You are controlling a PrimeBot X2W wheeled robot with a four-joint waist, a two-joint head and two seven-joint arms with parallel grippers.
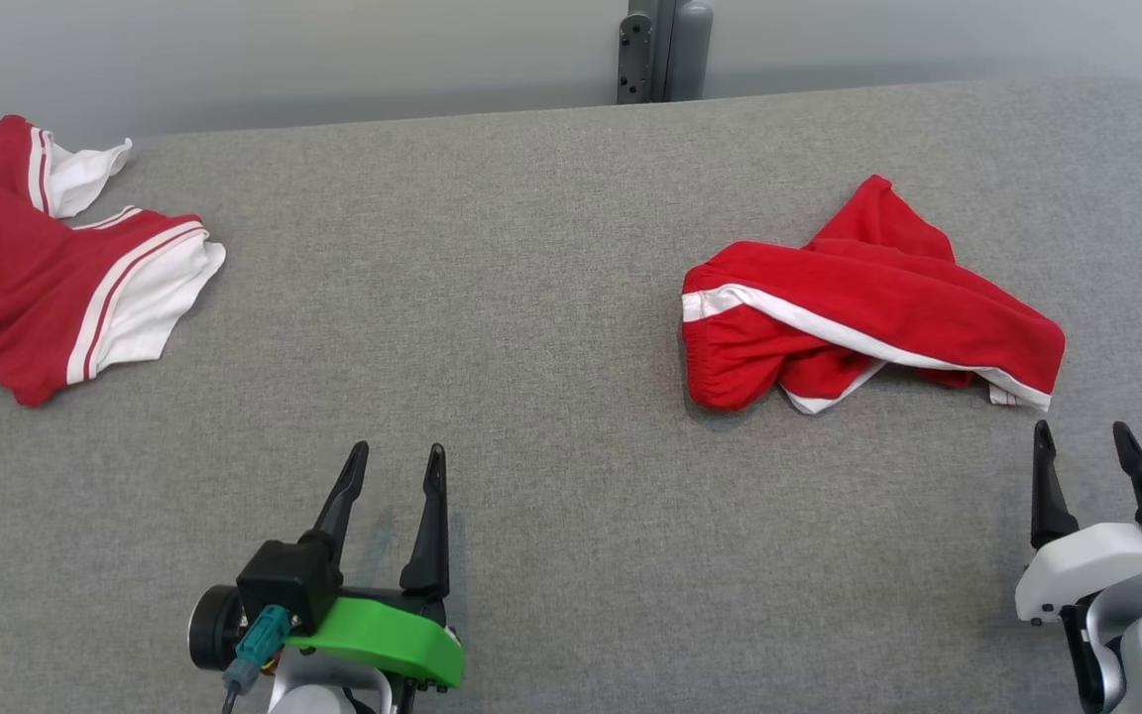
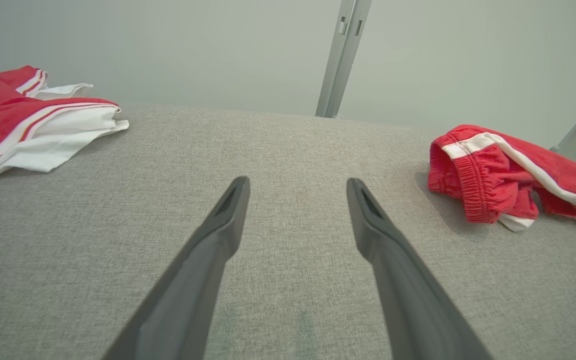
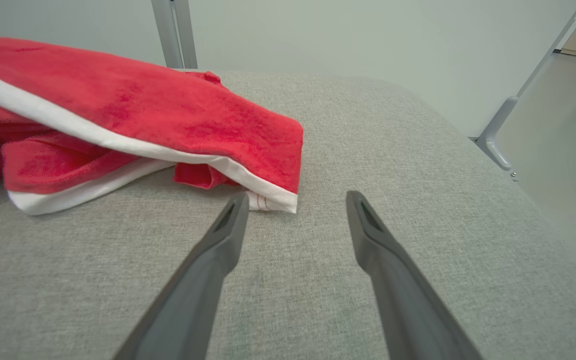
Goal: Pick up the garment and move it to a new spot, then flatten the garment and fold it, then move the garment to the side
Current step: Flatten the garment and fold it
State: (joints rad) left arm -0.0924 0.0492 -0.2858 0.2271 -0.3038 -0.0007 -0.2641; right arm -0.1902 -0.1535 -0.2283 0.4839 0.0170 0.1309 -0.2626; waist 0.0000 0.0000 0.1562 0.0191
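A crumpled pair of red shorts with white stripes [image 1: 868, 302] [image 2: 498, 175] [image 3: 133, 115] lies on the right half of the grey surface. My right gripper [image 1: 1084, 444] [image 3: 295, 200] stands open just in front of the shorts' near right corner, nothing between its fingers. My left gripper [image 1: 400, 458] [image 2: 298, 186] is open over bare fabric at the lower middle-left, well apart from both garments.
A second red and white garment [image 1: 46, 263] [image 2: 28, 120] lies at the far left edge. The grey padded table [image 1: 531, 297] ends at a pale wall, with a metal post [image 1: 665, 50] behind it. Its right edge [image 3: 468, 140] drops to the floor.
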